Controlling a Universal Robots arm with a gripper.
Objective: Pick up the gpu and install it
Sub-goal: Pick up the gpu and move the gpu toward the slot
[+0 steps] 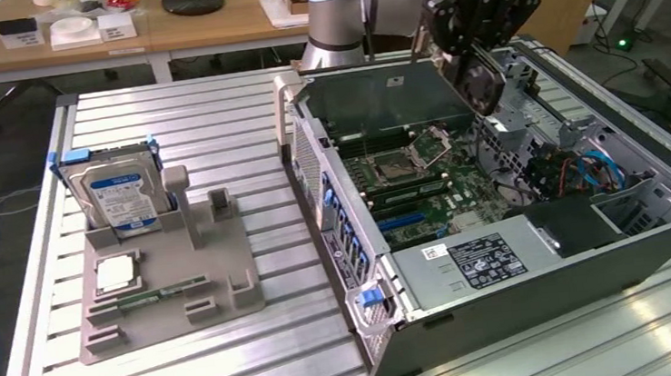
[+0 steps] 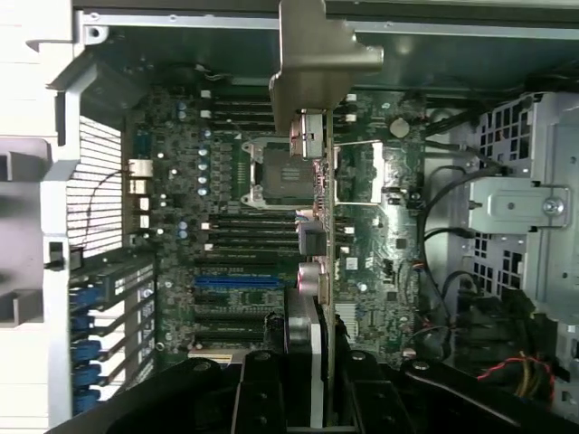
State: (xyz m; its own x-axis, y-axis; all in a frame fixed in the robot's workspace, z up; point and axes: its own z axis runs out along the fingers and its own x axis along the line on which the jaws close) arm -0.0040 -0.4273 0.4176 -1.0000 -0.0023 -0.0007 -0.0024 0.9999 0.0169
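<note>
The gripper (image 2: pixel 315 398): closed to a narrow gap on the gpu (image 1: pixel 479 80), with fingers (image 2: pixel 262 398) on both flat sides of the card. Held high over the inside of the computer case (image 1: pixel 563 287), above the motherboard, and touching nothing of the case. From the wrist, seen edge-on, with the silver bracket (image 2: pixel 326 54) at the end away from the fingers.

Below the card, the motherboard (image 2: pixel 380 226) on the floor of the open case, with the processor socket (image 2: pixel 271 172) close beside the card's line. Further on, toward the perforated wall (image 1: pixel 307 168) at the exterior view's left edge of the case, the blue slot (image 2: pixel 240 281) among the black ones.

Main point, by own judgement: the long axis of the card across the long axis of the slots, at about a right angle and not along them. Also well above the board and to the side of the blue slot, not yet over it.

Farthest, on the table (image 1: pixel 220 116) and well apart from the case, the gray holder (image 1: pixel 215 271) with a hard drive (image 1: pixel 117 193) standing in it.
</note>
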